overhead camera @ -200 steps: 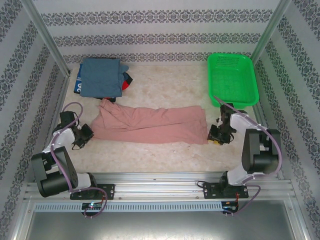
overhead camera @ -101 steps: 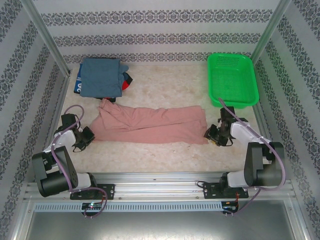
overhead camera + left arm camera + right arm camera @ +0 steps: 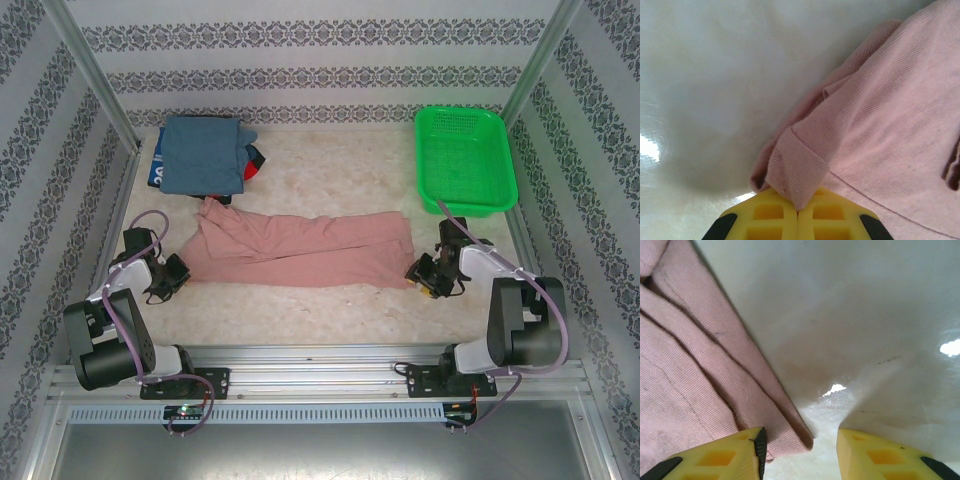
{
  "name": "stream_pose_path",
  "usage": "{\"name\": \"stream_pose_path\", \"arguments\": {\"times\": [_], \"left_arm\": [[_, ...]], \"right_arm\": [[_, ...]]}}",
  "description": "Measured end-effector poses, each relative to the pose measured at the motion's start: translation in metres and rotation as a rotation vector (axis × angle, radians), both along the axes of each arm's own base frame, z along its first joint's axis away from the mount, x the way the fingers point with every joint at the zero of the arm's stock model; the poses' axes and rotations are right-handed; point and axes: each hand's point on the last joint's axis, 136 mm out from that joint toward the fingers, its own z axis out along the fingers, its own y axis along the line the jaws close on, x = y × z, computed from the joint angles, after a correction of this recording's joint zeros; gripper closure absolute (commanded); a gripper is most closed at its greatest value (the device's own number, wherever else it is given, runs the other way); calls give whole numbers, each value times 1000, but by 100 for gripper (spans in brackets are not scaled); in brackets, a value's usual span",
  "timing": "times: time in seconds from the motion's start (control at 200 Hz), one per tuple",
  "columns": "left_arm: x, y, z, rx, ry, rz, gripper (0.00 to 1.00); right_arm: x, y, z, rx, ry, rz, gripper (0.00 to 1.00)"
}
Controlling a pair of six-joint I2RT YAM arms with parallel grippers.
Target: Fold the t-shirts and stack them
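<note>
Right hand (image 3: 800,447) opened — pink t-shirt (image 3: 690,365) corner between its jaws.

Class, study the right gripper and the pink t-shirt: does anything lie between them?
Nothing visible does. The right gripper sits right at the pink t-shirt, whose folded corner lies between its open jaws.

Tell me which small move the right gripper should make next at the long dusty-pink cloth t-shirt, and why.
Probably close the right gripper on the corner of the dusty-pink cloth t-shirt. Its jaws stand open with the folded corner between them, while the left gripper is shut on the opposite end. Then both ends would be held for folding.
</note>
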Motion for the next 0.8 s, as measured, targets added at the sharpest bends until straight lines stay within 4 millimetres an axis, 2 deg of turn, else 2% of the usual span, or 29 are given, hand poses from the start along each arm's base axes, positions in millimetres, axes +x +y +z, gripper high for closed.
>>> {"name": "stream_pose_path", "arguments": {"times": [0.155,0.23,0.455,0.629,0.659,0.709,0.749,0.799], "left_arm": [[-1,0,0,2,7,1,100],[-5,0,-1,-1,24,4,100],[-25,1,8,-10,77,65,100],[-38,2,11,-28,124,140,100],[-41,3,10,-31,135,153,95],[-45,4,9,-36,151,176,72],[-47,5,8,-37,159,191,59],[-49,5,7,-38,170,207,52]], "right_arm": [[-4,-6,-3,-39,60,-24,92],[-6,-9,-4,-58,78,-25,100],[-9,-7,-3,-80,55,-8,100],[-22,-3,1,-71,28,0,100],[-24,-3,2,-70,27,0,100],[-27,-3,2,-70,28,-3,100],[-28,-3,3,-70,30,-5,88],[-30,-4,5,-69,30,-16,80]]}}
